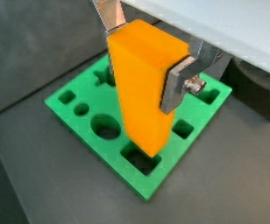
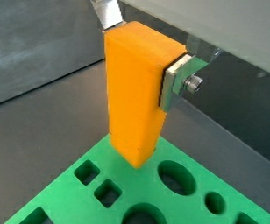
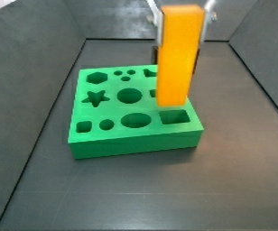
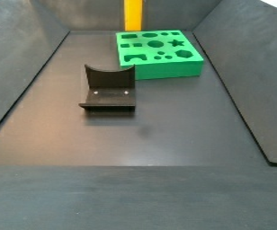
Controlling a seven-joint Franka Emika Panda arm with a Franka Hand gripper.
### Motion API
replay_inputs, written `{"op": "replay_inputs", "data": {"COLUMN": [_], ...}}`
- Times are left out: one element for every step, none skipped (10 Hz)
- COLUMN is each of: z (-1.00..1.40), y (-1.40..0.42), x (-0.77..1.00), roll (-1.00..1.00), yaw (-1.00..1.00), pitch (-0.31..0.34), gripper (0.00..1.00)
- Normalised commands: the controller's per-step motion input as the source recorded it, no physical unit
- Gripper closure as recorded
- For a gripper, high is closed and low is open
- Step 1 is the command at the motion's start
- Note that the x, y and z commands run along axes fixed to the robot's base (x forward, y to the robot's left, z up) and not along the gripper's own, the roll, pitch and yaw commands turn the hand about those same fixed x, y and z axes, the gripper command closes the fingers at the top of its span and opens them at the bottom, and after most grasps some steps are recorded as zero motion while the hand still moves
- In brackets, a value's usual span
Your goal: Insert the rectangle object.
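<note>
A: Status? Gripper (image 1: pixel 144 54) clamped on rectangle object (image 1: pixel 144 87), block upright over green board (image 1: pixel 79 118), frame centre in both wrist views.

B: Side view puts block (image 3: pixel 178 54) above the rectangular hole (image 3: pixel 174 115), board's lower right. Square it to the slot, descend straight, let go only once seated.

A: Hidden?

B: Lower tip masks the slot. Can't tell if it's entered. Fixture (image 4: pixel 107 88) sits well clear, mid-left.

Silver end effector (image 1: pixel 141 48) holds the orange-yellow rectangle object (image 1: pixel 144 83); green board (image 3: pixel 132 110), dark fixture (image 4: pixel 109 88).
</note>
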Motion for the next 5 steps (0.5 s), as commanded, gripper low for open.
{"op": "replay_inputs", "data": {"z": [-0.11,0.0,0.0,0.0,-0.13], "y": [-0.14,-0.19,-0.19,-0.15,-0.04], "x": [0.35,0.23,0.14,0.1,0.06], "roll": [0.08,0.07,0.04,0.02,0.12], "yaw": [0.11,0.0,0.0,0.0,0.07], "pitch": [0.08,0.099,0.067,0.037,0.02], "gripper": [1.0,1.0,1.0,1.0,1.0]}}
